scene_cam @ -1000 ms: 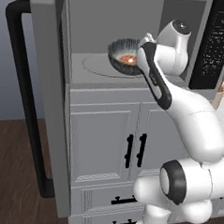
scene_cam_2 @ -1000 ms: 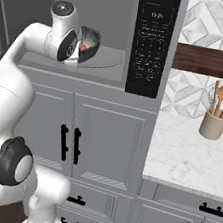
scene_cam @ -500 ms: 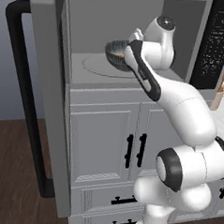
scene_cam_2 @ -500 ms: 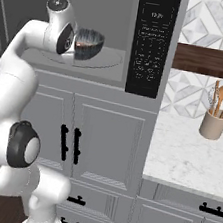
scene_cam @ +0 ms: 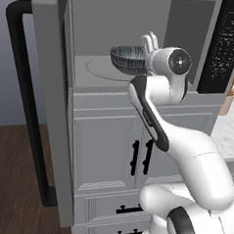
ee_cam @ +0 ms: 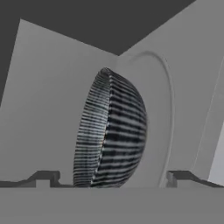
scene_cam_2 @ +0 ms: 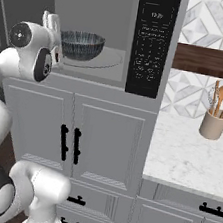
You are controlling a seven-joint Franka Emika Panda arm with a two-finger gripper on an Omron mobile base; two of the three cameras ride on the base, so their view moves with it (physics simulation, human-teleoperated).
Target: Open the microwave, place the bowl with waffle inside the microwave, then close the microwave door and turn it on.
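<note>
The microwave point(scene_cam: 110, 25) stands open, its door point(scene_cam: 56, 135) swung out to the left with the black bar handle point(scene_cam: 26, 108) outermost. The ribbed dark grey bowl point(scene_cam: 129, 59) sits level over the round turntable point(scene_cam: 100, 69) in the cavity; I cannot tell whether it touches. It is also the bowl point(scene_cam_2: 82, 45) in the right base view. The waffle is hidden inside it. My gripper point(scene_cam: 150, 43) is at the bowl's right rim. In the hand view the bowl point(ee_cam: 111, 131) lies between my widely spread fingertips point(ee_cam: 43, 177), and the gripper point(ee_cam: 113, 177) is open.
The black button panel point(scene_cam_2: 152, 39) lines the microwave's right side. Grey cabinet doors point(scene_cam_2: 69, 137) with black handles are below. To the right, a marble counter point(scene_cam_2: 188, 155) carries a utensil holder point(scene_cam_2: 214, 124) under a wooden shelf point(scene_cam_2: 212, 62). The open door blocks the left side.
The bowl has gone from tilted to level and sunk a little toward the turntable. My wrist has turned with it, and the waffle seen a second ago is hidden.
</note>
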